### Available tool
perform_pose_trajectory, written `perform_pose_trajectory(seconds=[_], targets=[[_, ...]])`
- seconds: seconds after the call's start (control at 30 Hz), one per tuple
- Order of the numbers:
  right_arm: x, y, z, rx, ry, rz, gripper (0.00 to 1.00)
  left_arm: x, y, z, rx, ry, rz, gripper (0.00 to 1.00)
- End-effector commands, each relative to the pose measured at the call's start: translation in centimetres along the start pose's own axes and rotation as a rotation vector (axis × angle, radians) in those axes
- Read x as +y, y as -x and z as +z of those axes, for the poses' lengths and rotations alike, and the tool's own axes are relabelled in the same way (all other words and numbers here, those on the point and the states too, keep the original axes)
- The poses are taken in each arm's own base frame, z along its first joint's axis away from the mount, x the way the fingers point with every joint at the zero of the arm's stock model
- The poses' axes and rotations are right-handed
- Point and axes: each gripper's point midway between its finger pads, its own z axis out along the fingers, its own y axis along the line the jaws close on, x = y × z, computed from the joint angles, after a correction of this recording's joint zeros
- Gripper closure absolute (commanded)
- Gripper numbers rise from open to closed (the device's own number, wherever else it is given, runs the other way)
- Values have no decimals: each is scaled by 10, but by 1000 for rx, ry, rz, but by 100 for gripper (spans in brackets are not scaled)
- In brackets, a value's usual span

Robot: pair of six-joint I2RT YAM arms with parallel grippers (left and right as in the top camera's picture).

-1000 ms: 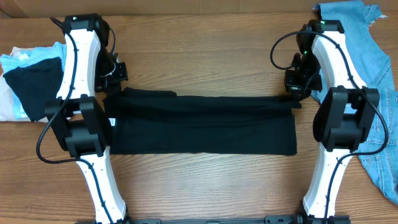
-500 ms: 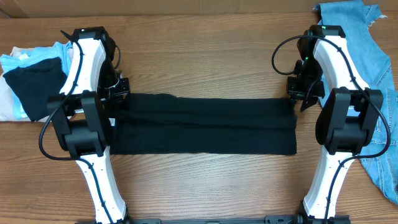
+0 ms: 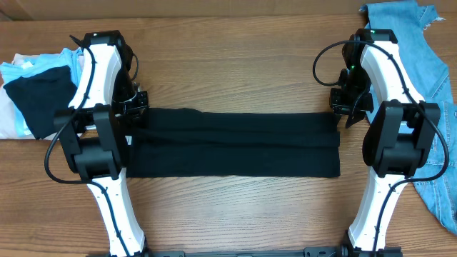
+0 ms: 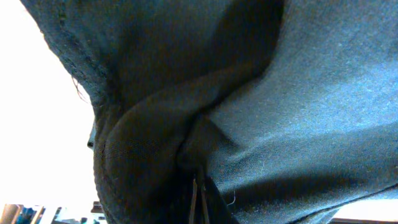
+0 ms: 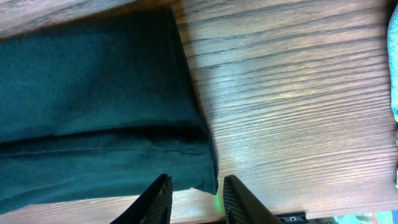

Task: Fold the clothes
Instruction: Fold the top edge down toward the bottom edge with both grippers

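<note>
Right wrist: black T-shirt (image 5: 93, 93) corner lies between right gripper's (image 5: 197, 186) parted fingers

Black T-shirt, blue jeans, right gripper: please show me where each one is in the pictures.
black T-shirt (image 3: 235, 143): overhead view, middle of the folded cloth.
blue jeans (image 3: 432, 50): overhead view, bare denim at the upper right.
right gripper (image 5: 196, 182): right wrist view, midway between its fingers.

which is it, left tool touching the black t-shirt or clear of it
Touching. The left wrist view shows the left tool closed on a bunched fold of the black T-shirt.
</note>
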Motion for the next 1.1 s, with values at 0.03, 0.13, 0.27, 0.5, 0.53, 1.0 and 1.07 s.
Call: perform_pose_trajectory(seconds=[0.03, 0.13, 0.27, 0.5, 0.53, 1.0, 1.07], targets=[[-1, -3, -9, -26, 10, 5, 69, -3, -5, -4, -4, 4, 43, 96], [-1, -3, -9, -26, 9, 5, 70, -5, -9, 2, 16, 26, 55, 96], [-2, -2, -9, -29, 6, 4, 69, -4, -19, 15, 68, 74, 66, 96], [-2, -2, -9, -32, 6, 1, 69, 8, -32, 32, 135, 165, 48, 96], [-2, -2, -9, -32, 6, 1, 69, 11, -33, 33, 143, 179, 48, 93], [-4, 0, -9, -39, -8, 1, 69, 41, -31, 32, 119, 338, -70, 62], [-5, 1, -9, -42, -11, 1, 69, 39, -30, 27, 98, 328, -72, 64]])
